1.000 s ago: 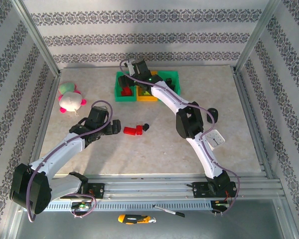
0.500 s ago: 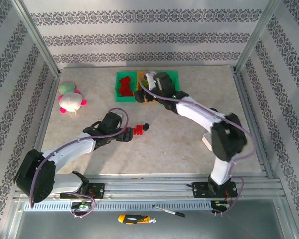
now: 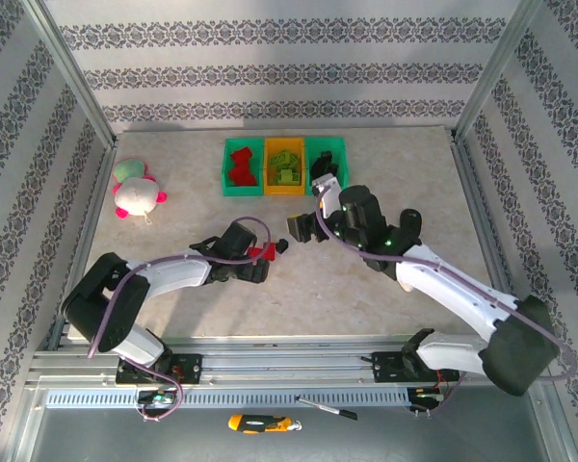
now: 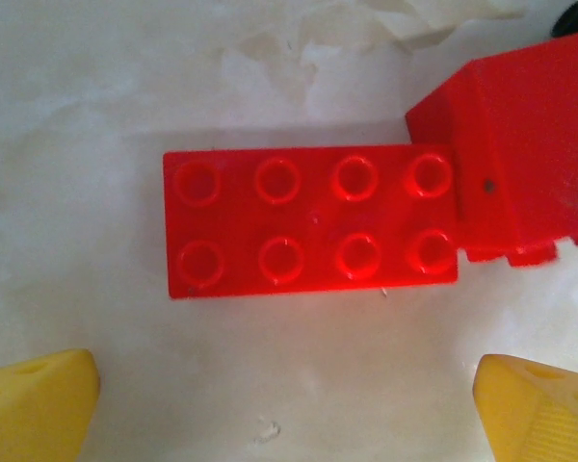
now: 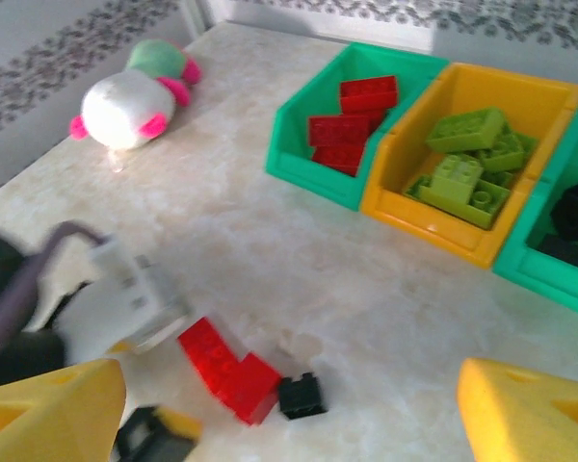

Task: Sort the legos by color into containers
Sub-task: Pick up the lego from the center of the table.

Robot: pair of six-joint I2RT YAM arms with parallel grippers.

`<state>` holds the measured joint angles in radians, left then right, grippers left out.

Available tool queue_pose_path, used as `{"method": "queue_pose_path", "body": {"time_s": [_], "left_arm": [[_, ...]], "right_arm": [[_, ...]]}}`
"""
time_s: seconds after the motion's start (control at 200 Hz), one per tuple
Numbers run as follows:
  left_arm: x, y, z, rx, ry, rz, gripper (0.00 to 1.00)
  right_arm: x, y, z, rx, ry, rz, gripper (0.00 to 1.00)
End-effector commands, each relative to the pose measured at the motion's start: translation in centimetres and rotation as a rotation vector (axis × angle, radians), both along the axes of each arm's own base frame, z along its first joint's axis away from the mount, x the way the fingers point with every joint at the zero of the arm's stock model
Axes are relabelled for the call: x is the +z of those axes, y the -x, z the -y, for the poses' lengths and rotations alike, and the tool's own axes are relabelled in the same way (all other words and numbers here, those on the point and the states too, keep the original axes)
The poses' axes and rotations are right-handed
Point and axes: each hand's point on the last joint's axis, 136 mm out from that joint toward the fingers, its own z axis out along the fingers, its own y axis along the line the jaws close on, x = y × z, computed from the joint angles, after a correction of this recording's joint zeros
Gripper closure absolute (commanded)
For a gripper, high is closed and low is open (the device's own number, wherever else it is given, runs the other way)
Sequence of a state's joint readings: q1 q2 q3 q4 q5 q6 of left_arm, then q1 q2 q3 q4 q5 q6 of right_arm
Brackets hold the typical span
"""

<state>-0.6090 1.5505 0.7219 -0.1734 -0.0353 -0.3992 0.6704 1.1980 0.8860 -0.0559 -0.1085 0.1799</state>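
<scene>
**A:** Where are the loose pieces?

**B:** Near the middle of the pale, marble-patterned tabletop (image 3: 299,298), slightly toward its left edge. A flat red brick (image 4: 313,221) of glossy plastic lies studs-up, with two rows of four round studs. A second red brick (image 4: 520,164) touches one end of it, tipped so that a smooth face shows. A small black brick (image 5: 301,395), nearly a cube, sits just beside the pair.

**A:** What about the left gripper?

**B:** The left gripper (image 3: 255,262) hangs directly over the flat brick with its jaws spread wide. Its yellow, wedge-shaped fingertips (image 4: 39,399) are well apart and clear of the brick. It holds nothing.

**A:** And the right gripper?

**B:** The right gripper (image 3: 303,226) is above the tabletop, between the loose bricks and the bins. Its jaws are also far apart, with nothing between the blunt yellow fingers (image 5: 48,414).

**A:** Where are the bins?

**B:** Three open plastic bins with sloped walls are joined in a row at the middle of the far edge. The left green bin (image 5: 308,164) holds red bricks. The orange bin (image 5: 414,212) holds lime-green studded bricks. The right green bin (image 5: 549,274) holds dark pieces too blurred to make out.

**A:** Is there anything else?

**B:** A soft, rounded plush toy (image 3: 137,192) in white, pink and green lies near the left edge, toward the far left corner.
</scene>
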Motion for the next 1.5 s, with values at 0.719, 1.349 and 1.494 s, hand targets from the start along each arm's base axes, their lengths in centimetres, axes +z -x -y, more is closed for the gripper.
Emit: {"method": "queue_pose_path", "body": {"time_s": [0.719, 1.349, 1.494], "left_arm": [[1.6, -5.0, 2.4, 0.026, -0.031, 0.037, 0.08], [1.7, -4.2, 1.3, 0.035, -0.084, -0.002, 0.44], [5.1, -4.7, 1.2, 0.023, -0.085, 0.055, 0.44]], "right_arm": [[-3.3, 3.0, 0.0, 0.032, 0.106, -0.047, 0.11], [-3.0, 3.1, 0.4, 0.018, 0.108, -0.039, 0.11], [-2.8, 3.2, 0.2, 0.027, 0.099, -0.036, 0.11]]}}
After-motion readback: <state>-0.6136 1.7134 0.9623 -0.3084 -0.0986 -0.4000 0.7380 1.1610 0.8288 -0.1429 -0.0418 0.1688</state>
